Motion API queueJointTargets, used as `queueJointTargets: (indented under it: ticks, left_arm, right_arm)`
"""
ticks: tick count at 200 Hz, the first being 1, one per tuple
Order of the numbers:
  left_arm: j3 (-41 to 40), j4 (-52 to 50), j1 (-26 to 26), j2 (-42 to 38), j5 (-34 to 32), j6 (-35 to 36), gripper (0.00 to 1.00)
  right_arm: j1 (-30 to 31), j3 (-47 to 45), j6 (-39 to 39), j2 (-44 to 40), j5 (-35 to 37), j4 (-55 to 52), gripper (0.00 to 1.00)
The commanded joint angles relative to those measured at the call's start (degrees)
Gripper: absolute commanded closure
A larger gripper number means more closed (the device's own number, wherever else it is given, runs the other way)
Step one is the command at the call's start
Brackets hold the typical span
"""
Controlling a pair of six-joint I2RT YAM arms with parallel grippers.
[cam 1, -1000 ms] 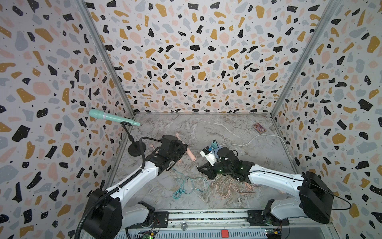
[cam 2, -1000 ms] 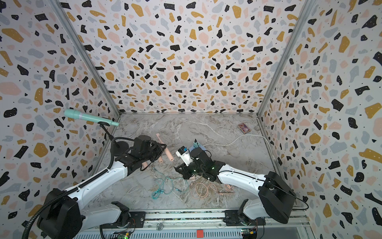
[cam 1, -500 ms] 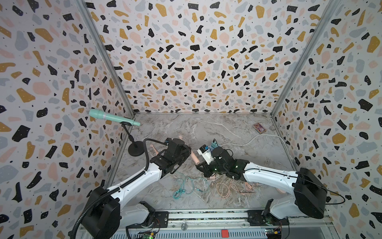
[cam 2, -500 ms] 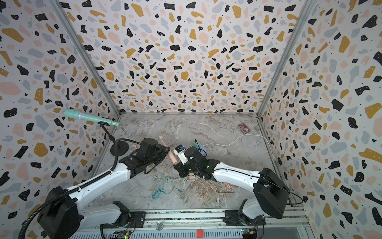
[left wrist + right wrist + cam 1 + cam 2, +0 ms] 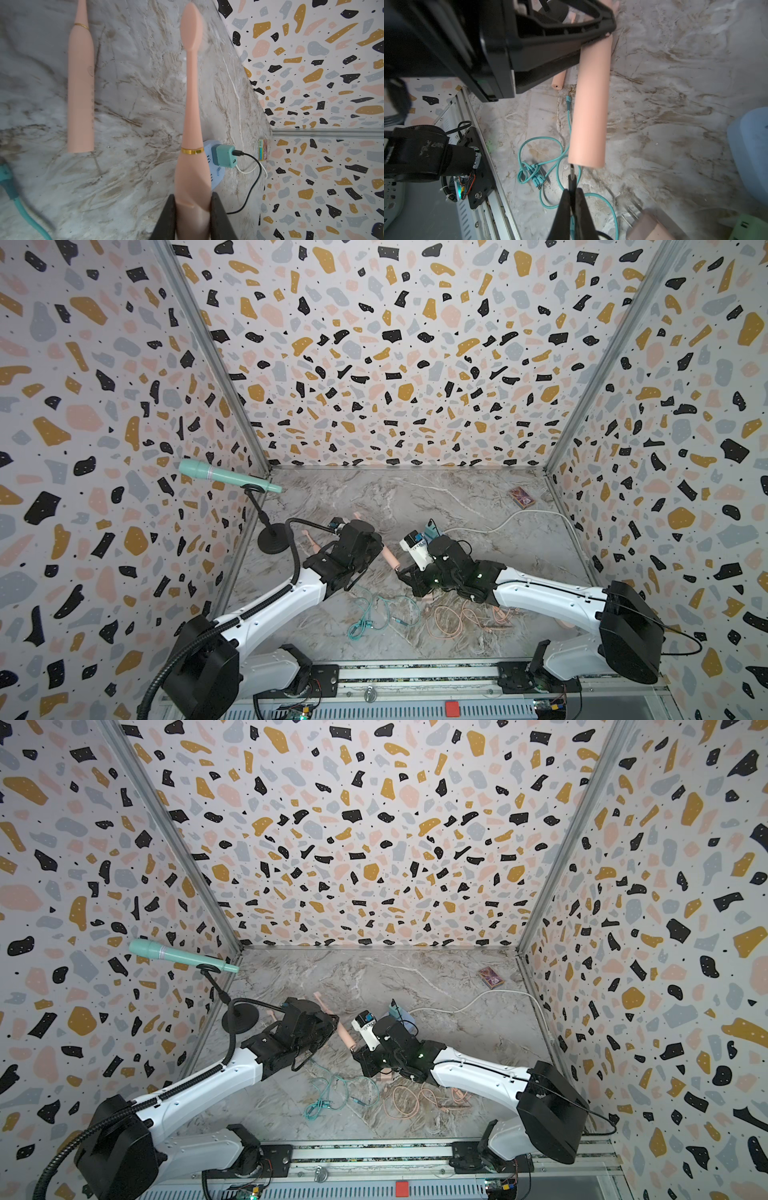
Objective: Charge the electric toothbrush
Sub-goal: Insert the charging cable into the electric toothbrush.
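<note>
My left pincer [image 5: 192,205] clamps the pink toothbrush [image 5: 192,124], mid-frame in both top views; my right pincer [image 5: 572,193], pinched on the black plug [image 5: 572,176], sits just beside its butt end.

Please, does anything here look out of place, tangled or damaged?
Nothing looks spilled or broken. The teal cable lies knotted in a tangle on the table, its plugs caught in the knot. A second pink toothbrush lies flat on the table, apart from the held toothbrush in the left gripper.

left hand [image 5: 193,199] clamped, right hand [image 5: 572,192] pinched shut, both held low and pointing toward each other.
</note>
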Motion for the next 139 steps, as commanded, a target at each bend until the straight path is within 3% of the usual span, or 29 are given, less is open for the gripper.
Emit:
queueJointTargets:
  ticks: [1, 139]
  left_arm:
    - [2.39, -0.81, -0.07, -0.53, -2.39, 1.68, 1.00]
    - [1.57, 1.11, -1.34, 0.29, -1.14, 0.12, 1.00]
  right_arm:
    - [0.26, -1.06, -0.39, -2.31, -1.85, -1.36, 1.00]
    - [0.35, 1.31, -0.87, -0.01, 2.35, -0.13, 1.00]
